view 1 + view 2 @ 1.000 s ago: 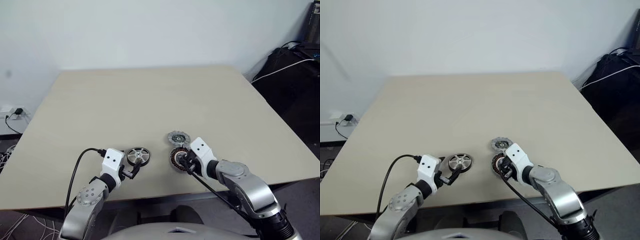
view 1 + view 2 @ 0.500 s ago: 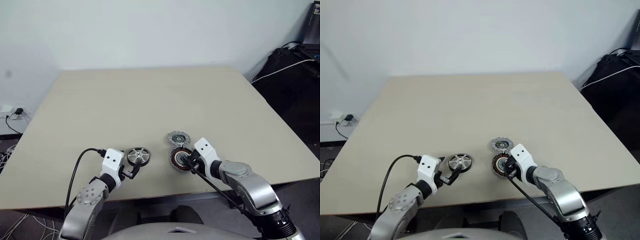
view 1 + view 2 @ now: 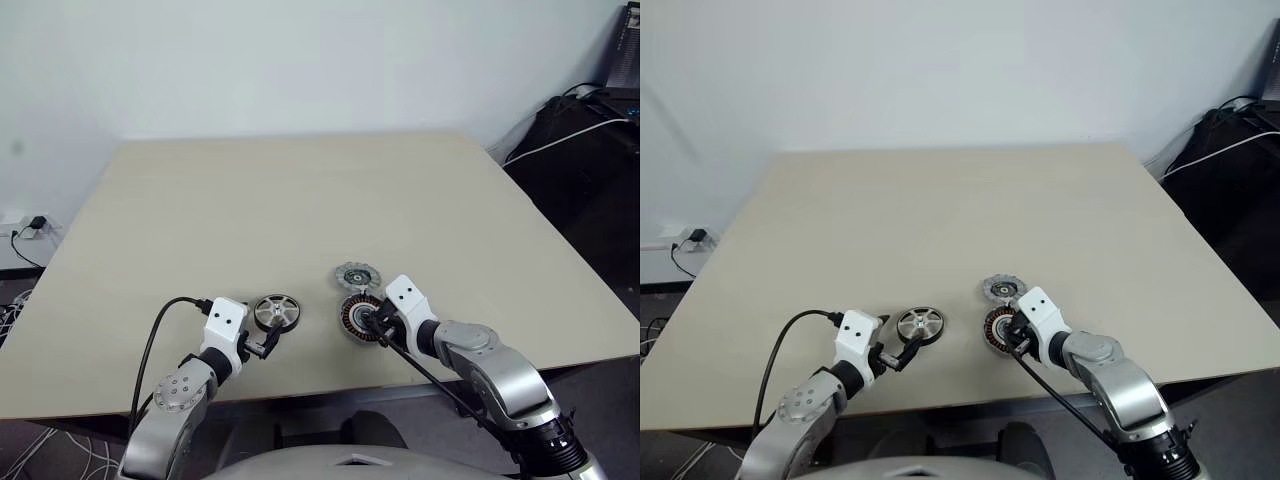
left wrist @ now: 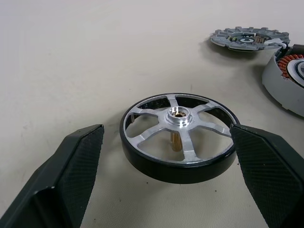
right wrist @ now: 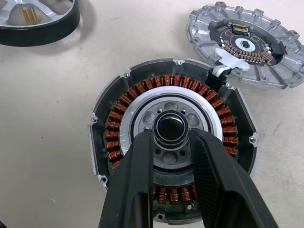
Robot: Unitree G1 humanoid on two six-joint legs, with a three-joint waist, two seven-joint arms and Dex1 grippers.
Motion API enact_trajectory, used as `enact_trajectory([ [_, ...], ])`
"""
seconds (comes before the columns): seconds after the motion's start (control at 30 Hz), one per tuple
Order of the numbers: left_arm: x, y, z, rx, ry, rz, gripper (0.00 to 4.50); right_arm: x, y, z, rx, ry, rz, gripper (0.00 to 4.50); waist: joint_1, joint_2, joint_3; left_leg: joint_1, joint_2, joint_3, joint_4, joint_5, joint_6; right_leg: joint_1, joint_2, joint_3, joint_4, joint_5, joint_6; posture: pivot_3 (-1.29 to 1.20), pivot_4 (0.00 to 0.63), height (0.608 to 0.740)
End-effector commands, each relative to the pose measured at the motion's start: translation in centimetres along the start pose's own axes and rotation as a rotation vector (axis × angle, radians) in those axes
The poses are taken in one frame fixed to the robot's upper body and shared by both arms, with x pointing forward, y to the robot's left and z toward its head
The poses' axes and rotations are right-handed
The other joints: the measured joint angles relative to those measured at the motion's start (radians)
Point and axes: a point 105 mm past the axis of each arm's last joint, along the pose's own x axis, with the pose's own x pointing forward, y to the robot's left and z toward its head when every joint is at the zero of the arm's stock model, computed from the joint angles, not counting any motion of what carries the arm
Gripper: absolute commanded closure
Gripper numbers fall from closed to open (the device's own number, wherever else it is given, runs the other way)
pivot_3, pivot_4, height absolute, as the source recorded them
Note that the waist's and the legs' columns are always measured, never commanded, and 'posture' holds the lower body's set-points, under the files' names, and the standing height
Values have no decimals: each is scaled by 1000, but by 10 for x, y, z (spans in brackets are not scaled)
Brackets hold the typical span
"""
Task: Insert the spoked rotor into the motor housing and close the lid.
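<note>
Bracketing the silver-spoked, black-rimmed rotor (image 4: 178,137) on the beige worktop (image 3: 300,200), the left gripper (image 4: 171,175) stays spread wide. The right gripper (image 5: 172,156) has shifted slightly, still pinching the copper-wound round motor housing (image 5: 171,128) by its hub, near the notched grey lid (image 5: 247,42); insertion hasn't begun.

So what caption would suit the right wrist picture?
Right gripper closing its two black fingers around the central hub of the motor housing, with the lid lying alongside on the table.
</note>
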Motion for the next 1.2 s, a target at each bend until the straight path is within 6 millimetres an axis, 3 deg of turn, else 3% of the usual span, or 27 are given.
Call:
enact_trajectory([
  [0.03, 0, -4, 17, 19, -63, -11, 0, 0, 4, 8, -17, -26, 17, 3717, 0, 0, 0, 0, 0, 0, 0, 0, 0, 0, 0, 0, 0, 0, 0, 0, 0, 740],
  [0.27, 0, -4, 17, 18, -63, -12, 0, -2, 0, 3, -7, -13, 6, 3717, 0, 0, 0, 0, 0, 0, 0, 0, 0, 0, 0, 0, 0, 0, 0, 0, 0, 740],
  [0.53, 0, -4, 16, 15, -61, -10, 0, -6, -2, 9, -16, -35, -4, 1100, 1, 0, 0, 0, 0, 0, 0, 0, 0, 0, 0, 0, 0, 0, 0, 0, 0, 740],
  [0.63, -1, -4, 16, 14, -60, -8, 0, -9, 0, 18, -23, -78, 17, 1100, 3, 0, 0, 0, 0, 0, 1, 0, 0, 0, -1, 0, 0, 0, 1, 0, 0, 740],
  [0.73, -1, -3, 16, 14, -60, -8, 0, -10, 1, 24, -22, -105, 20, 1793, 2, 0, 0, 0, 0, 0, 0, 0, 0, 0, 0, 0, 0, 0, 1, 0, 0, 740],
  [1.0, -1, -3, 16, 14, -63, -6, 0, -2, 1, 27, 3, -118, -19, 4424, 1, 0, 0, 0, 0, 0, 1, 0, 0, 0, 0, 0, 0, 0, 1, 0, 0, 740],
  [1.2, -1, -3, 16, 14, -63, -7, 0, 5, 1, 26, 19, -109, -33, 4469, 1, 0, 0, 0, 0, 0, 0, 0, 0, 0, 0, 0, 0, 0, 0, 0, 0, 740],
])
